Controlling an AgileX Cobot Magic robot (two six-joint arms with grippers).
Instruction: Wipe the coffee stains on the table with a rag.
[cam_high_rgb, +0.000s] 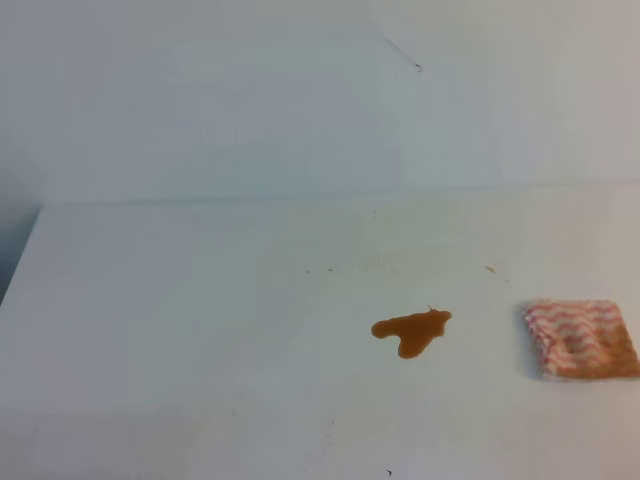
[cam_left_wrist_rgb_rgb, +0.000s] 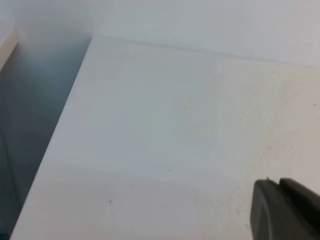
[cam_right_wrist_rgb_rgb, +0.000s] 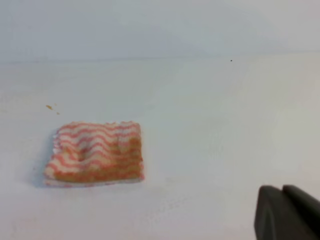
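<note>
Setting resembles a lab or test bench: bare white tabletop (cam_high_rgb: 200, 330) against a plain white wall (cam_high_rgb: 250, 100), without furnishings or household items.

Rag (cam_right_wrist_rgb_rgb: 95, 152) flat on table (cam_right_wrist_rgb_rgb: 210, 125) — untouched.

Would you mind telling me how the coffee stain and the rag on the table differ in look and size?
The coffee stains form one orange-brown blotch with an irregular, lobed outline; the rag is squarish, with pink-red and white wavy stripes and a tan patch. The blotch looks smaller than the rag. The blotch is a flat film, while the rag is a folded cloth with some thickness. Both lie on the white table, apart, untouched.
</note>
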